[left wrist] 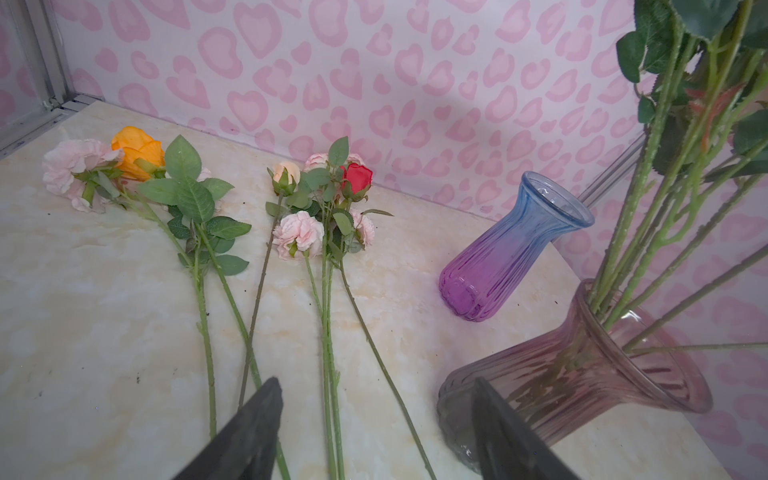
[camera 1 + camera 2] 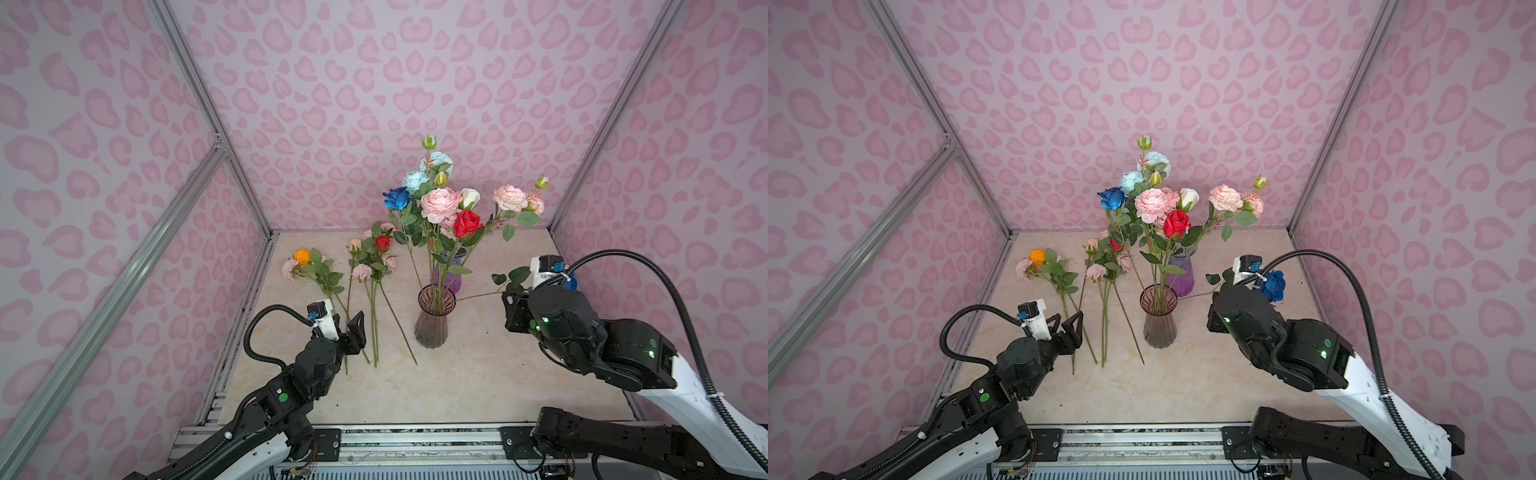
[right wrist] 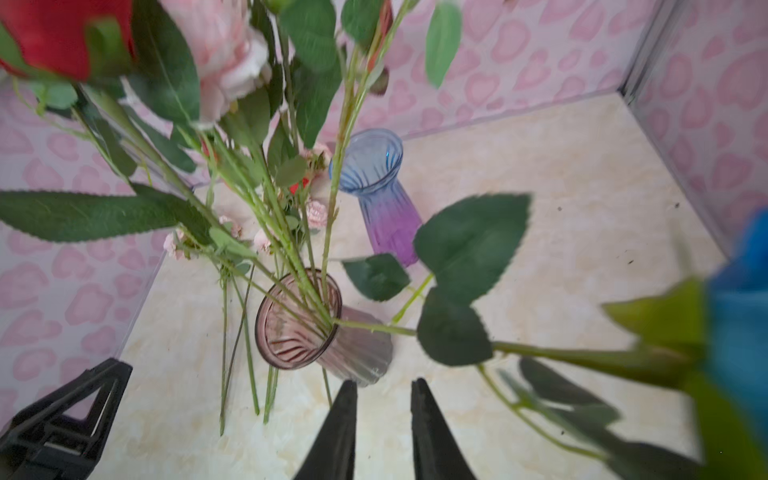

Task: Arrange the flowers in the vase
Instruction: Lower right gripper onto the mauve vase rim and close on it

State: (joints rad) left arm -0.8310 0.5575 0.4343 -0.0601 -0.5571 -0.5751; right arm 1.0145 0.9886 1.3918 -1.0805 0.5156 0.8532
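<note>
in both top views we saw the vase (image 2: 432, 326), a ribbed, smoky pink glass piece with a flared mouth, standing on the cream marbled table (image 2: 478, 374). most of the flowers (image 2: 441, 203) stood in it, thin green stems fanning up to ruffled pink, pale blue, red and white heads. left of the vase more of them lay flat on the table, among them an orange rose (image 2: 302, 257). just behind the vase stood a second vase (image 2: 1185, 274), ribbed glass shading from blue to purple. the left gripper (image 2: 1066, 322) hung over the lower ends of the lying stems, left of the vase, its black triangular fingers spread wide around nothing. a dark blue rose (image 2: 1274, 286) leaned out of the vase to the right, its head beside the right arm's wrist.

in the left wrist view we saw the left gripper (image 1: 374, 380) gaping, the lying stems beyond its tips and the vase (image 1: 582, 374) close by one finger.

in the right wrist view the right gripper (image 3: 384, 388) showed only a narrow gap between its pointed black fingers, with nothing in it. the dark blue rose (image 3: 739, 286), blurred, rested its stem on the rim of the vase (image 3: 361, 353), its broad serrated leaves spreading beside the vase.
</note>
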